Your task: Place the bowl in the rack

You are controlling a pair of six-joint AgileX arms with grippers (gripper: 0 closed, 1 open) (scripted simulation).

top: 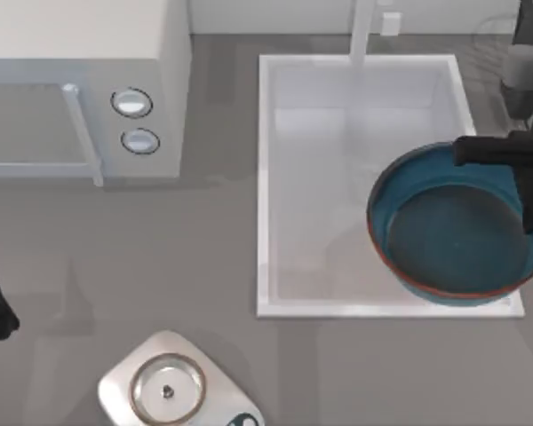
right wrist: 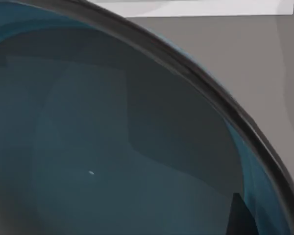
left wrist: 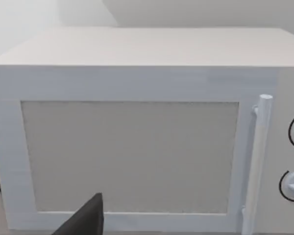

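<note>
A: Where's the bowl (top: 457,235)?

B: Over the sink's (top: 275,186) right side, hanging past its right wall. Right gripper (top: 529,191) sits on the bowl's far right rim. Looks like it's carrying it by the rim, but I can't tell if the fingers are clamped.

A: Left arm?

B: Parked at the table's left edge, left gripper (left wrist: 83,220) facing the microwave (top: 80,84). Fingers, can't tell either.

A: Rack?

B: Dark wire thing at the top right corner (top: 524,80), probably that. Partly cut off.

A: Risks?

B: Rim hold on a wide, deep bowl, so it may tilt or slip out if the arm swings fast. It could also clip the sink wall or the tap (top: 362,31) if carried low. The lid (top: 167,389) near the front edge is well apart, no issue.
</note>
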